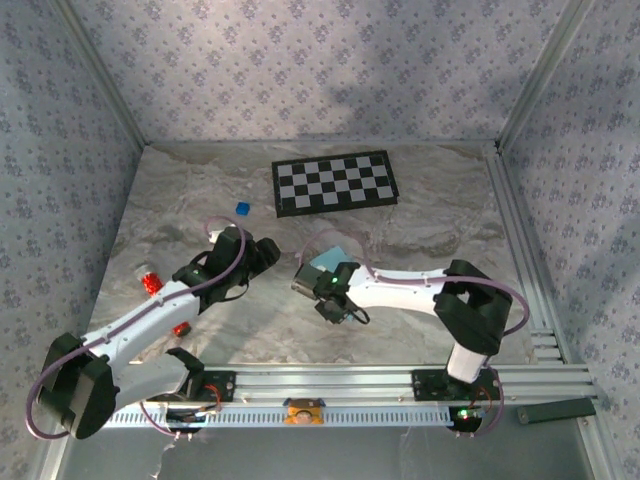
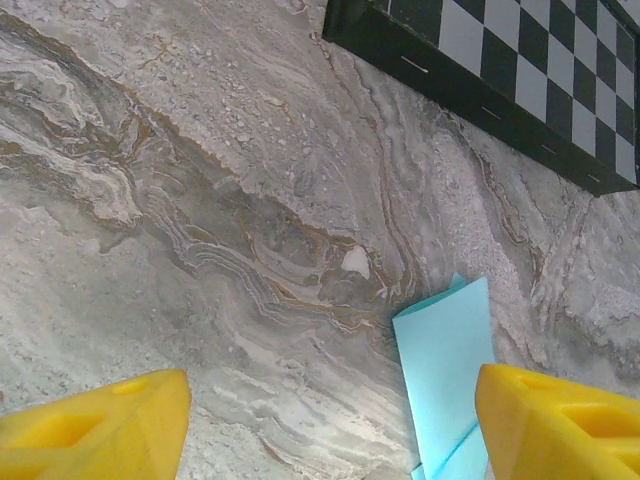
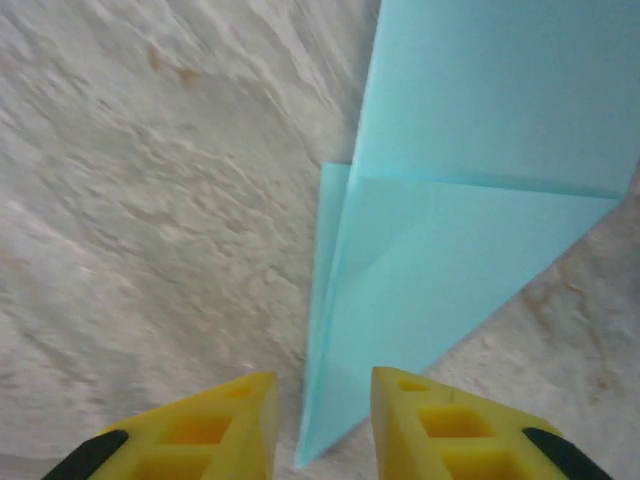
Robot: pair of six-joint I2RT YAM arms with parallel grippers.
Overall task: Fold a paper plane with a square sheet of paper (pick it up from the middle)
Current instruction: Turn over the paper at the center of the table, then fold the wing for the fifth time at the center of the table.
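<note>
The paper (image 3: 480, 200) is light blue, the checkerboard (image 1: 335, 183) black-and-white

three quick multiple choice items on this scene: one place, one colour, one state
1. Where is the small cube relative to the checkerboard? A on it; B on the table left of it; C in a pincer.
2. What colour is the sheet of paper? A white; B light blue; C red.
3. How is the left pincer? A open, empty; B shut on paper; C shut on the cube.
Key: B, it lies on bare table beside the board's left edge; B, wrist views show pale blue; A, its yellow fingers stand wide apart.
</note>
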